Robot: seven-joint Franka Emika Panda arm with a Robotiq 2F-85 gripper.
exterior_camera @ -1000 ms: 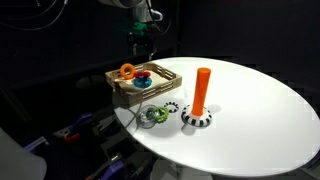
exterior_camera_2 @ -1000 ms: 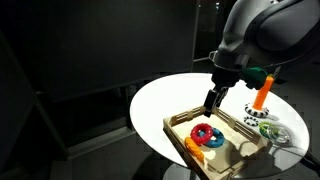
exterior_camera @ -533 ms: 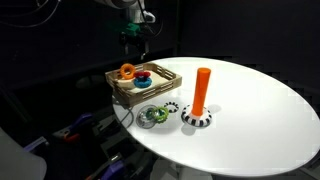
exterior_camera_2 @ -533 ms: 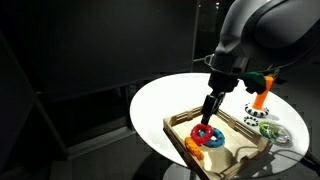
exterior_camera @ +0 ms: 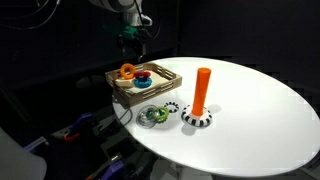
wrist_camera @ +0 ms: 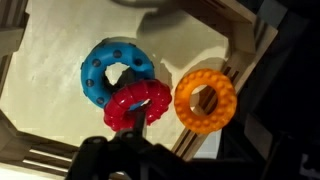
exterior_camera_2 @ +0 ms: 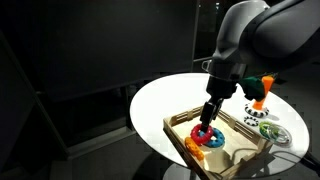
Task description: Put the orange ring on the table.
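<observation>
Overhead, the gripper [exterior_camera_2: 209,117] hangs above a wooden tray [exterior_camera: 160,88] at the edge of the round white surface [exterior_camera: 250,110]. It holds none of the rings. How far its fingers are parted cannot be told from these dark, blurred views. The orange ring [wrist_camera: 206,100] lies in the tray against one wall. In an exterior view the orange ring [exterior_camera: 127,71] seems propped up on the rim. Just beside it, a red ring [wrist_camera: 138,103] overlaps a blue ring [wrist_camera: 112,70]. Outside the tray, on the surface, lie a green ring [exterior_camera: 152,116] and an orange post [exterior_camera: 201,90] standing upright on a black-and-white striped base [exterior_camera: 197,120].
</observation>
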